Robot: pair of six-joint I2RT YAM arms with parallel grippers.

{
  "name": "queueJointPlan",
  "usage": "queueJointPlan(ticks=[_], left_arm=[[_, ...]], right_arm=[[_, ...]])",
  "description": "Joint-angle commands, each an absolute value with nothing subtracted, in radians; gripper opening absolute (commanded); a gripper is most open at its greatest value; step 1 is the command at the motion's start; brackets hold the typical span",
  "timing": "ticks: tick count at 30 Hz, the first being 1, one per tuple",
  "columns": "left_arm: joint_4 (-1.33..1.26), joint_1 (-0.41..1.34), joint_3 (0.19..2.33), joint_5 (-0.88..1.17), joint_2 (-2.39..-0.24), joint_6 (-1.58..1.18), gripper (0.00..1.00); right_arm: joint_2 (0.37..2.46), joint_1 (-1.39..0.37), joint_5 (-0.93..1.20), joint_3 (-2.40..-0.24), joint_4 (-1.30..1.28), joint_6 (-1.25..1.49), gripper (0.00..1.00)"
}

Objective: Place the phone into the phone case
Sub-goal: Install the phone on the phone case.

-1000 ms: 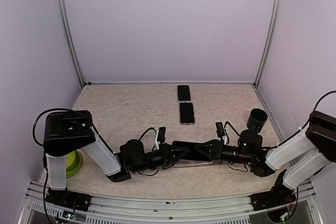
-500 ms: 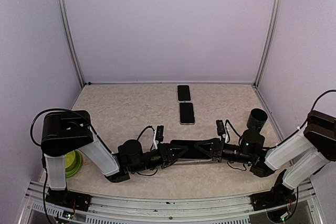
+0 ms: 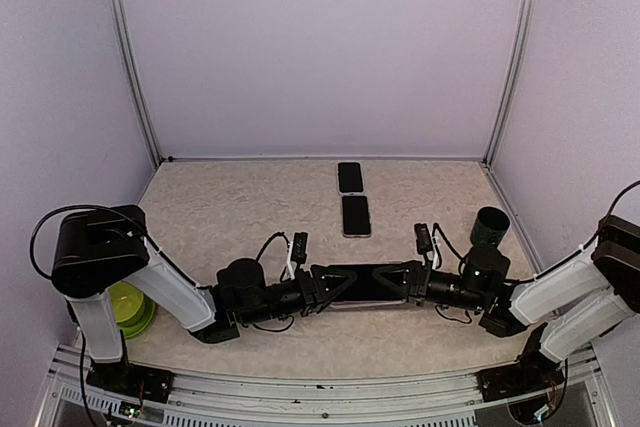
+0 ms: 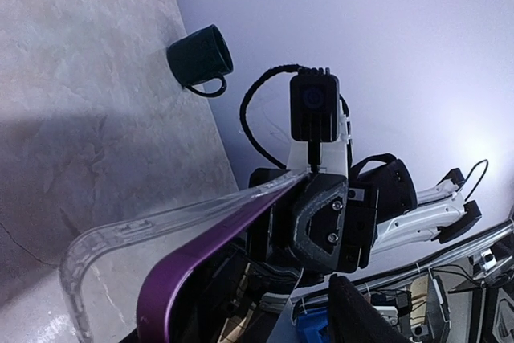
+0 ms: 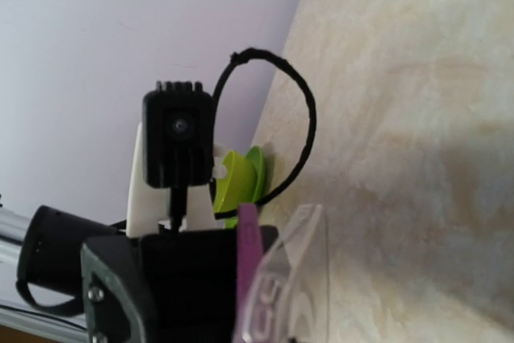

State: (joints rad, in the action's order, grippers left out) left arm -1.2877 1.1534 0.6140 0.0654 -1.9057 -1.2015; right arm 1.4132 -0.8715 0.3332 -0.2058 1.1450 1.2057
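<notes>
We are seating the purple phone (image 3: 365, 285) in the clear phone case (image 4: 120, 234). The right gripper (image 3: 402, 280) clamps their three-o'clock end, and the left gripper (image 3: 326, 285) stands parted at nine. Next, we judge, the loose edge needs pressing home.

No text, label, brand, number or sign can be read in any view; nothing legible is seen on the phone (image 4: 183, 277) or the case (image 4: 120, 234).

- The top external view sits high above and behind the arm bases, looking down over the whole table (image 3: 230, 207) to the far wall.
- The left wrist view is close, facing right along the phone case (image 4: 161, 218) toward the right wrist camera (image 4: 313, 106).
- The right wrist view is close, facing left toward the left wrist camera (image 5: 178, 138); all three views share that case.
</notes>
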Motion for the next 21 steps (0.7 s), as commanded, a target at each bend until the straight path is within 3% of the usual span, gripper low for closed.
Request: queueJointPlan(ticks=[1, 21], left_arm=[[-1.176, 1.118, 0.562, 0.003, -1.833, -1.129, 0.57], [-1.054, 1.088, 0.507, 0.068, -1.652, -0.920, 0.76]], right_arm=[[1.324, -0.884, 0.345, -0.204, 1.102, 1.157, 0.00], [1.104, -0.882, 0.449, -0.298, 0.734, 0.836, 0.00]])
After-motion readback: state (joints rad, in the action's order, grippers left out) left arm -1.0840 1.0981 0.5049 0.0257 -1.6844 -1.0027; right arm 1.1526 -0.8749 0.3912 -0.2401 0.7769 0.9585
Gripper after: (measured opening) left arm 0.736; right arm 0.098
